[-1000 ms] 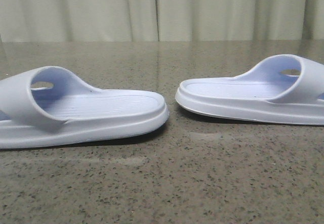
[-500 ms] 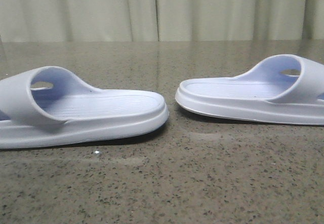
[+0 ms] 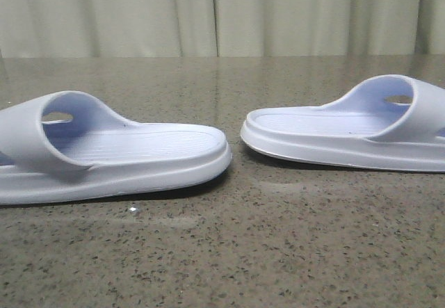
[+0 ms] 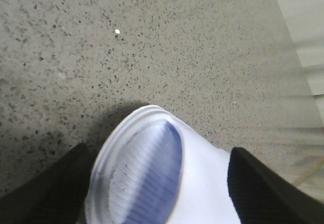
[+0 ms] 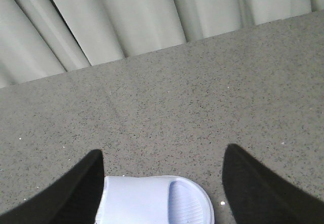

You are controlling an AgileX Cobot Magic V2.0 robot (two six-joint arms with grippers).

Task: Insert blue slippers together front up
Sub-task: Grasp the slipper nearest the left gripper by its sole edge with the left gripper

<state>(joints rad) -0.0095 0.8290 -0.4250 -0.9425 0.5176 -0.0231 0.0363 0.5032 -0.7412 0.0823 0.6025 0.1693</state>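
Note:
The two pale blue slippers lie flat on the speckled stone table, open heel ends facing each other a short gap apart. The left slipper (image 3: 139, 155) has its strap at the left; the right slipper (image 3: 334, 131) has its strap at the right. Neither gripper shows in the front view. In the left wrist view my left gripper (image 4: 159, 148) is open, its black fingers on either side of the left slipper's (image 4: 202, 183) toe end. In the right wrist view my right gripper (image 5: 163, 150) is open, straddling the right slipper's (image 5: 147, 201) toe end.
The grey speckled table (image 3: 278, 252) runs back to a pale pleated curtain (image 3: 208, 16) along its far edge. A tiny bright speck (image 3: 133, 211) lies on the table in front of the left slipper.
The slippers have not moved. A tiny bright speck has appeared on the table in front of the left slipper.

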